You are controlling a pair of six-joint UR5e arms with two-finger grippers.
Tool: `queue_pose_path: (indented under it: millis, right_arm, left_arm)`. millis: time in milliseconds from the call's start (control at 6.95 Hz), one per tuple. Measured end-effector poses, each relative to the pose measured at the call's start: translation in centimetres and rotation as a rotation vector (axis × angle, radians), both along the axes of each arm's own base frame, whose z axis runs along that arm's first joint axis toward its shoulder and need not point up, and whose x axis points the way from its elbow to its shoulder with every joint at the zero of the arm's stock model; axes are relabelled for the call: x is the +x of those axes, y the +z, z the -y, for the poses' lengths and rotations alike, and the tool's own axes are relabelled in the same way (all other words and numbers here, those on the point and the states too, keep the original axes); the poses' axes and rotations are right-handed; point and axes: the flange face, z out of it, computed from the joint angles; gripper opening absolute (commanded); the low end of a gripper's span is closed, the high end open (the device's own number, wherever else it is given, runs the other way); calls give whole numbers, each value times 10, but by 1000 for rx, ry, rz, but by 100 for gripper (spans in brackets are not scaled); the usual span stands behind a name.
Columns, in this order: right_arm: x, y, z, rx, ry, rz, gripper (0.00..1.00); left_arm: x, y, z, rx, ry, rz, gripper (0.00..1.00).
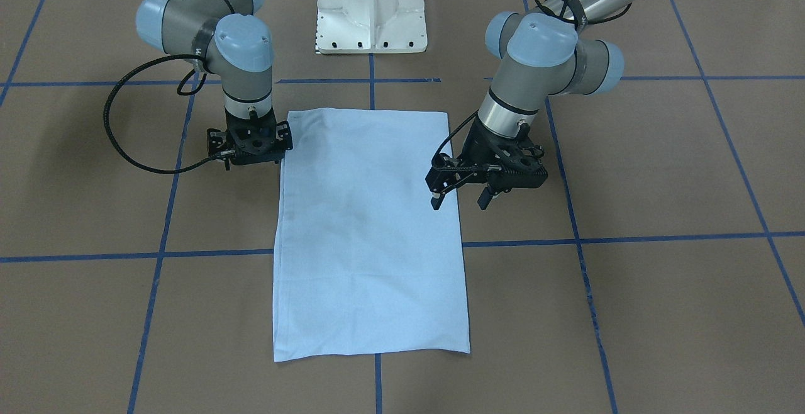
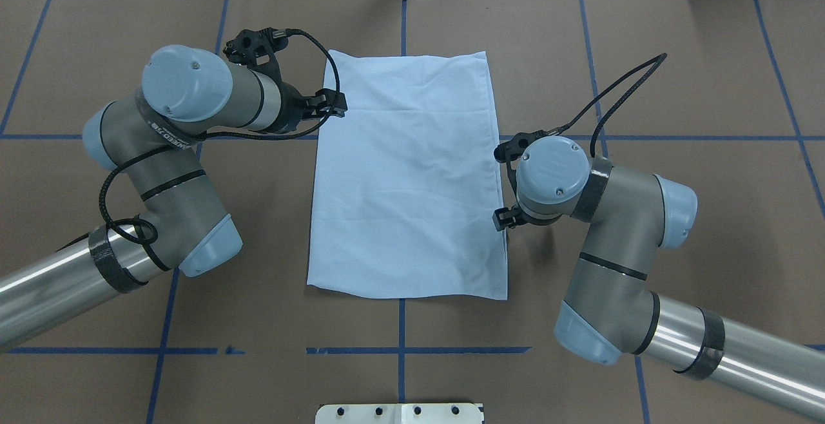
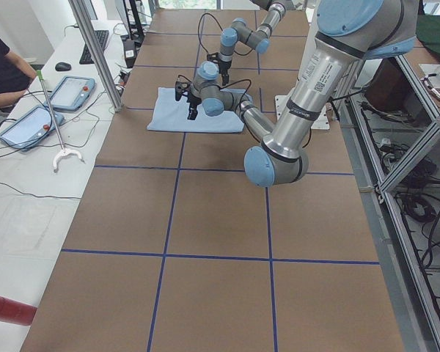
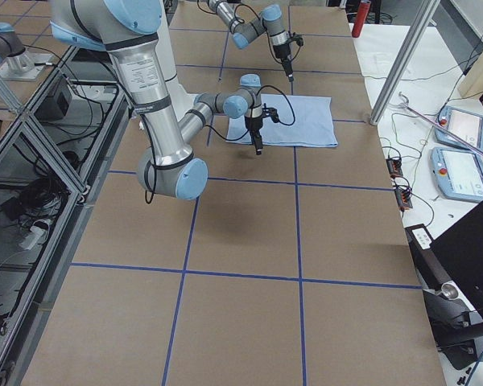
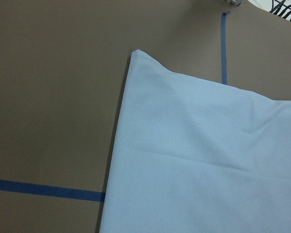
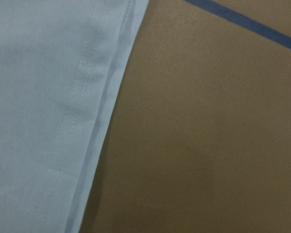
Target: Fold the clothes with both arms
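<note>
The clothes are one pale blue shirt (image 1: 371, 231) folded into a flat, smooth rectangle in the middle of the brown table (image 1: 660, 168). No print or neck shows. My left gripper (image 1: 460, 202) hovers open over the shirt's long edge on my left, with nothing between its fingers. It also shows in the overhead view (image 2: 334, 104). My right gripper (image 1: 253, 157) points straight down at the opposite long edge, near the shirt's end closest to the base. Its fingertips show below its own body. Both wrist views show shirt (image 5: 203, 160) (image 6: 48, 107) and table.
The white pedestal base (image 1: 371, 8) stands just beyond the shirt's near end. Blue tape lines (image 1: 629, 238) grid the table. A side bench holds tablets (image 3: 70, 92) with a person (image 3: 4, 70) beside it. A metal pole (image 3: 99, 55) rises at the table's edge.
</note>
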Motion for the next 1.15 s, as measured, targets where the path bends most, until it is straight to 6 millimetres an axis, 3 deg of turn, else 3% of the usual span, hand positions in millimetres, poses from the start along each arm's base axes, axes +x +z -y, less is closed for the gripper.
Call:
queue_pose_path:
  millis: [288, 575, 863, 1150]
  right_arm:
    - [14, -30, 18, -18, 0, 79, 100]
    - [30, -63, 13, -24, -1, 179, 100]
    - [48, -81, 0, -62, -6, 250, 100]
    - [54, -82, -7, -97, 9, 273, 100]
  left_arm:
    - [-1, -3, -2, 3, 6, -5, 100]
    - [6, 5, -17, -61, 58, -27, 100]
    - [11, 18, -51, -233, 63, -81, 100]
    - [24, 16, -102, -405, 31, -42, 100]
